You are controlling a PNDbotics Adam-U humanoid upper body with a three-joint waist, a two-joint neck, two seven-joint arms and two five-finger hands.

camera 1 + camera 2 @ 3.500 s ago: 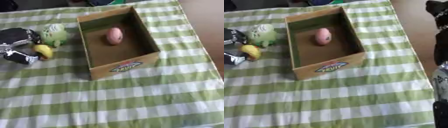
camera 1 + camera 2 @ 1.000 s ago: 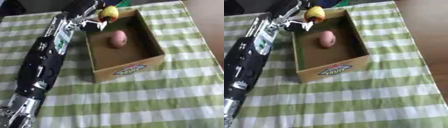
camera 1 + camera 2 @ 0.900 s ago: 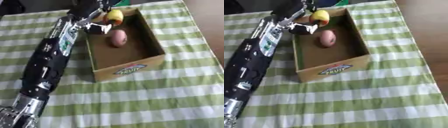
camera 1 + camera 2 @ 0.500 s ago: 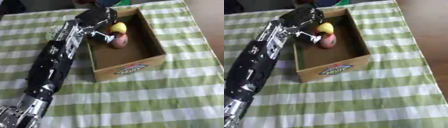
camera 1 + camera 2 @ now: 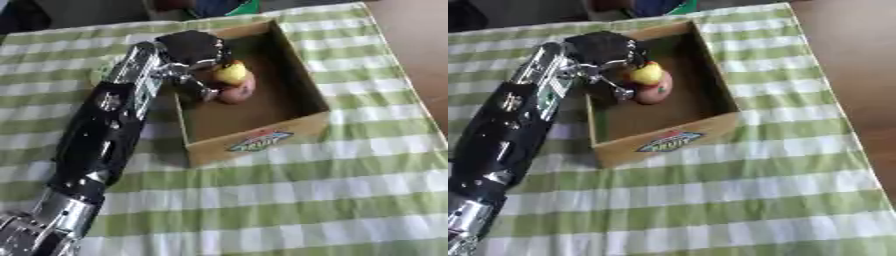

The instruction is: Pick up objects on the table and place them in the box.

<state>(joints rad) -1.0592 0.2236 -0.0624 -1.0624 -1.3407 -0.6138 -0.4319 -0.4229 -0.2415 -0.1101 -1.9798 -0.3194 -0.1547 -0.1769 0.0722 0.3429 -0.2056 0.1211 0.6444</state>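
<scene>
Small yellow object [image 5: 647, 74], roundish w/ a red bit at top, inside the cardboard box [image 5: 302, 91], just above and touching the pink egg-shaped object [image 5: 656, 90] lying on box floor. Held at left hand [image 5: 194, 52]: black fingers curled round yellow object's left side, silver fingertips [image 5: 619, 92] hanging lower, near pink object. Cannot tell whether yellow object rests on pink one or hangs only from fingers. Both objects in far-left part of box, close to left wall. Box open-topped, brown, long axis running away from camera and tilted a bit; colourful label [image 5: 260, 140] on near wall. Left arm [image 5: 105, 130] coming in from lower left corner, black w/ silver wrist section low down, reaching over left wall of box. Pale green shape [image 5: 105, 75] just visible behind arm, left of box, mostly hidden. Box on table [image 5: 289, 200] w/ green-and-white checked cloth. Brown floor or bare surface at far right edge. Right hand in neither view.
</scene>
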